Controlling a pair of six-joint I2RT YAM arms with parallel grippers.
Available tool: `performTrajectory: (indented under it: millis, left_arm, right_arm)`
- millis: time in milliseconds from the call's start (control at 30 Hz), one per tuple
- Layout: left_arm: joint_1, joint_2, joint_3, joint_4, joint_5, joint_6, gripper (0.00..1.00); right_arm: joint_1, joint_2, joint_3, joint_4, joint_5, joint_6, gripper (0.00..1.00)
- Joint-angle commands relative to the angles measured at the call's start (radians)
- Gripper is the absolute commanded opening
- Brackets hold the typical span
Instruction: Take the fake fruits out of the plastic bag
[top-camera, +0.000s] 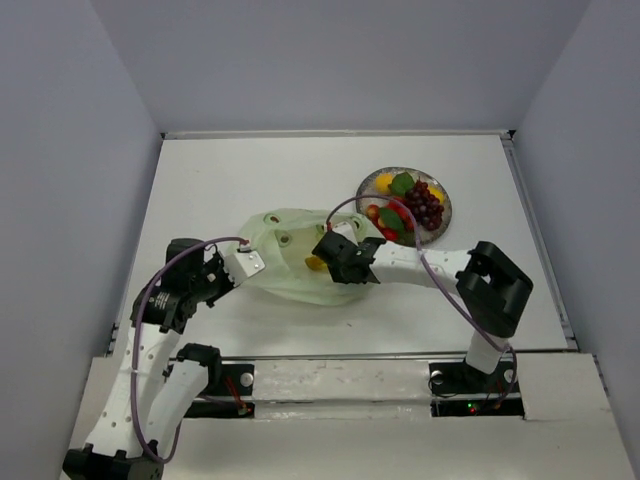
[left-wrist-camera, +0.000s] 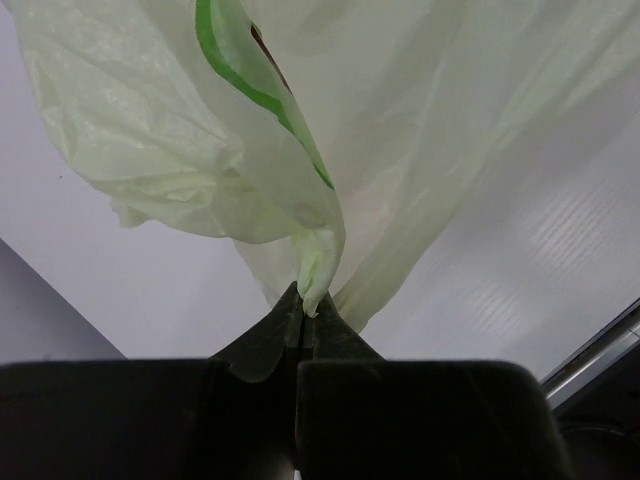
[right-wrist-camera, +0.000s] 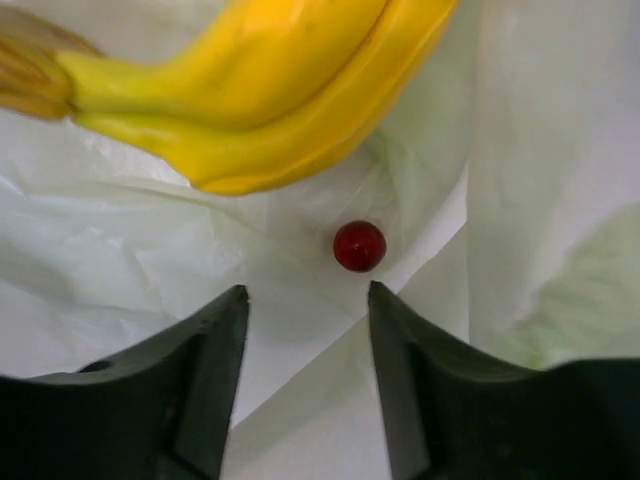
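Note:
The pale yellow-green plastic bag (top-camera: 290, 255) lies mid-table. My left gripper (top-camera: 252, 262) is shut on a pinch of the bag's left edge, seen bunched between its tips in the left wrist view (left-wrist-camera: 305, 300). My right gripper (top-camera: 340, 262) is open at the bag's right side, inside its mouth. In the right wrist view a yellow banana bunch (right-wrist-camera: 260, 80) lies on the bag film, and a small red ball (right-wrist-camera: 359, 246) sits just beyond the open right gripper (right-wrist-camera: 308, 295). A bit of yellow (top-camera: 314, 263) shows in the bag from above.
A round grey speckled plate (top-camera: 370, 184) at the back right holds several fruits: dark purple grapes (top-camera: 428, 204), red pieces (top-camera: 392, 225), green leaves and yellow pieces. White walls edge the table at the back and right.

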Motion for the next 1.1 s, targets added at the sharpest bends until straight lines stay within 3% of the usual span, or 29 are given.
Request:
performTrajectory:
  millis: [0, 267, 533, 733, 833, 867, 933, 967, 1000, 1067]
  left_arm:
    - [-0.004, 0.001, -0.019, -0.001, -0.030, 0.039, 0.08]
    - [-0.002, 0.066, 0.018, 0.039, -0.023, 0.016, 0.08]
    - [-0.004, 0.041, 0.029, 0.038, -0.036, 0.026, 0.08]
    - [-0.002, 0.038, 0.027, 0.044, -0.041, 0.020, 0.08]
    - [-0.004, 0.038, 0.033, 0.045, -0.039, 0.015, 0.08]
    - [-0.002, 0.038, 0.033, 0.047, -0.041, 0.013, 0.08]
    - [-0.004, 0.037, 0.038, 0.053, -0.049, 0.007, 0.08]
    - [-0.004, 0.035, 0.039, 0.067, -0.056, -0.009, 0.08]
    - [-0.004, 0.035, 0.044, 0.076, -0.062, -0.023, 0.09]
    - [-0.002, 0.038, 0.047, 0.114, -0.090, -0.060, 0.08]
  right_arm:
    - [0.000, -0.094, -0.031, 0.018, 0.093, 0.041, 0.60]
    - [-0.057, 0.061, 0.303, -0.010, 0.146, -0.094, 0.93]
    - [-0.171, 0.202, 0.374, -0.028, 0.115, -0.159, 0.94]
    - [-0.171, 0.265, 0.374, 0.024, 0.048, -0.199, 0.93]
    - [-0.171, 0.291, 0.374, 0.033, 0.028, -0.194, 0.72]
    - [-0.171, 0.290, 0.370, 0.035, 0.026, -0.191, 0.54]
    - [-0.171, 0.268, 0.367, 0.036, 0.035, -0.193, 0.41]
    - [-0.171, 0.258, 0.371, 0.036, 0.038, -0.199, 0.25]
    - [-0.171, 0.230, 0.374, 0.035, 0.038, -0.219, 0.16]
    - [-0.171, 0.202, 0.388, 0.033, 0.020, -0.252, 0.05]
